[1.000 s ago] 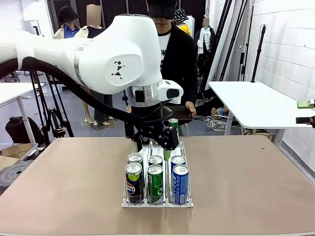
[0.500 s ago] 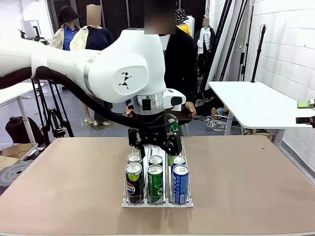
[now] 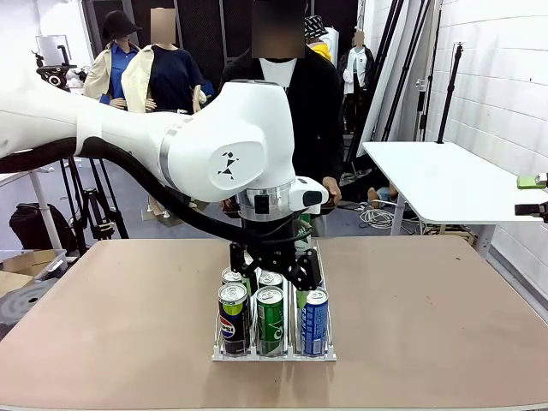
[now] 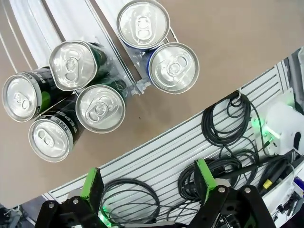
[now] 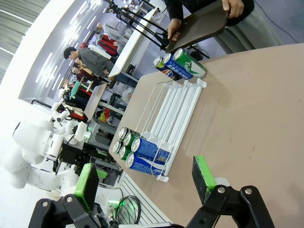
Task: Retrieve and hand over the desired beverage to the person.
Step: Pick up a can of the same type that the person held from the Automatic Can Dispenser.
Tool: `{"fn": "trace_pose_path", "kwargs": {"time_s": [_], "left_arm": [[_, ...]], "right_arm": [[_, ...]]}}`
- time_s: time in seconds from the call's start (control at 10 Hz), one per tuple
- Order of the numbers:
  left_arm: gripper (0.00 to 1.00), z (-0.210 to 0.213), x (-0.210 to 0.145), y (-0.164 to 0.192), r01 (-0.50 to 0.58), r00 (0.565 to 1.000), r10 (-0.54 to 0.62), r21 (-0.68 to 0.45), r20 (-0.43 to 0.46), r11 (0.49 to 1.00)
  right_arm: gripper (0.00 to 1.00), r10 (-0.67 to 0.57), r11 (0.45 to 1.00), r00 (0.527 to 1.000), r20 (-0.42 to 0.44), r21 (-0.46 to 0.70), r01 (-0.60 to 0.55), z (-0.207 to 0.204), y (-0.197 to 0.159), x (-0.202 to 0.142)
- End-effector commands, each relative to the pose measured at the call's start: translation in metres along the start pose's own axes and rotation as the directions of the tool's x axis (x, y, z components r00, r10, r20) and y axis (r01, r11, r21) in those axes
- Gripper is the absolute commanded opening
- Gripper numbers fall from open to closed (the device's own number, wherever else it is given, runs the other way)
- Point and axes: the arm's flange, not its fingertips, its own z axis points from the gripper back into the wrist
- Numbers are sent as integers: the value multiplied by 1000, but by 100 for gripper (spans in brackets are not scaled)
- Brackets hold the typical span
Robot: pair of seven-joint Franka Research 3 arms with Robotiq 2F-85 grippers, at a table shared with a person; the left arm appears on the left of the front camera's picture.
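Plainly, the brown table (image 3: 445, 325) took up the lower half of the front view, and the white left arm (image 3: 214, 150) reached in from the left edge over its middle. Behind it, top centre, stood the person (image 3: 318, 94), holding a dark tray (image 5: 199, 23) in both hands at the top of the right wrist view. The wire rack (image 3: 274, 353) sat centre-bottom with cans (image 3: 270, 318) in its front end. Above them the left gripper (image 3: 276, 267) hung with jaws apart, empty; the right gripper (image 5: 145, 183) stood spread too.

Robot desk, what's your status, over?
Left pincer open, above the cans in the rack. Right pincer open, empty. No can picked yet; person stands across the table holding a tray. Nothing between pincer and cans.
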Motion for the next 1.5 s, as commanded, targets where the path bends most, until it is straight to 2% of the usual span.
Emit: {"fn": "trace_pose_path", "kwargs": {"time_s": [0.0, 0.3, 1.0, 1.4], "left_arm": [[100, -8, 5, 7, 25, 1000, -25, -32, -3, 999], [100, -16, 21, 14, 86, 996, -87, -46, -26, 995], [100, -21, 43, 28, 76, 996, -78, -35, -47, 996], [100, -22, 48, 39, 113, 991, -117, -61, -65, 992]], "right_arm": [[100, -7, 1000, 1000, 2, 3, 7, 0, 0, -1], [100, -7, 1000, 1000, 2, 3, 7, 0, 0, -1], [100, -7, 1000, 1000, 2, 3, 7, 0, 0, -1], [100, -7, 1000, 1000, 2, 3, 7, 0, 0, -1]]}}
